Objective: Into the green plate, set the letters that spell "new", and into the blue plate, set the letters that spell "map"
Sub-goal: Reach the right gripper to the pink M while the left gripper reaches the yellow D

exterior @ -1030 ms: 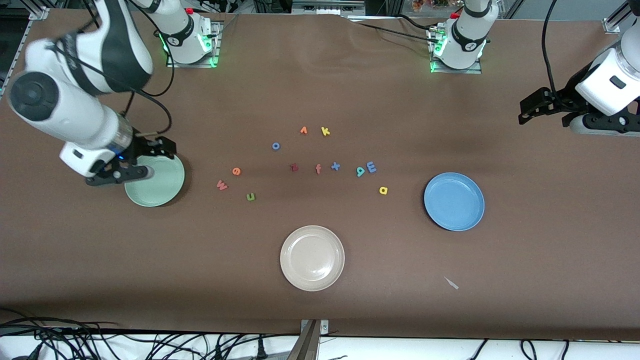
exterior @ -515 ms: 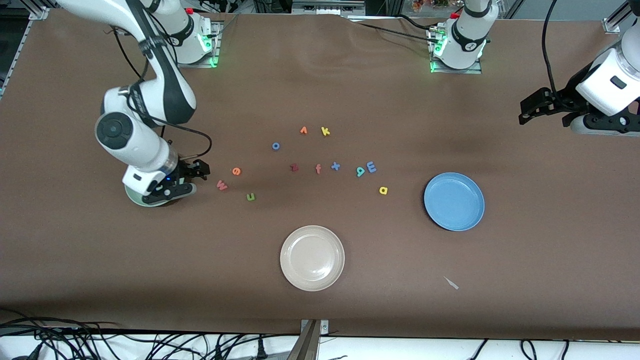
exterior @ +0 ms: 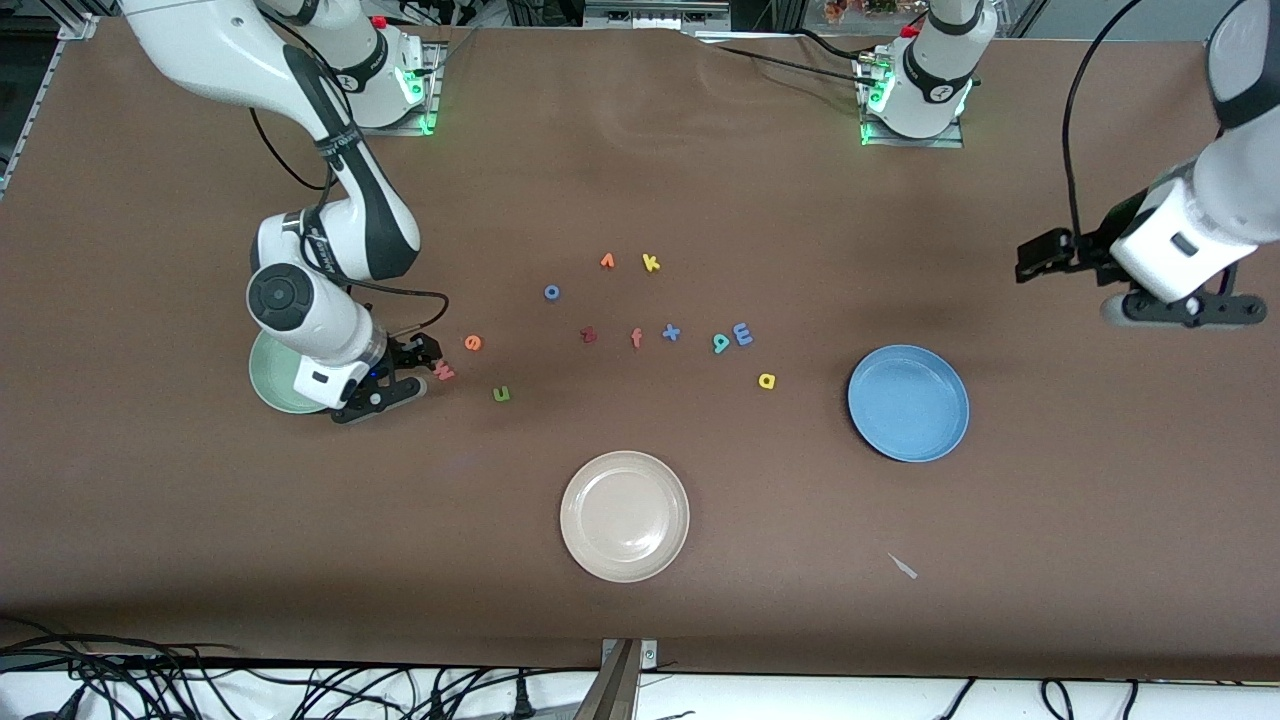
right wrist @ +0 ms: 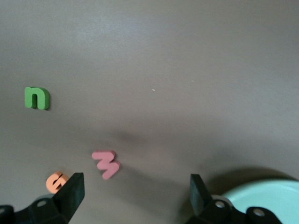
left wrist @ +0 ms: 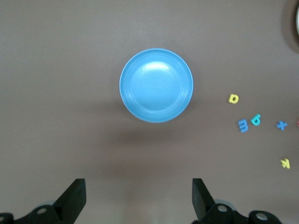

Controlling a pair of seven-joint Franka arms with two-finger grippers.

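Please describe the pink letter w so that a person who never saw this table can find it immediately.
Start at the green plate toward the right arm's end of the table. Beside it, just past the open right gripper, lies the salmon-pink w. Its nearest neighbours are an orange e and a green n; only the w is pink and zigzag-shaped.

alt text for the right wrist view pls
The open right gripper hovers over brown table near a pink w, with an orange e and green n nearby. The green plate peeks in at the corner.
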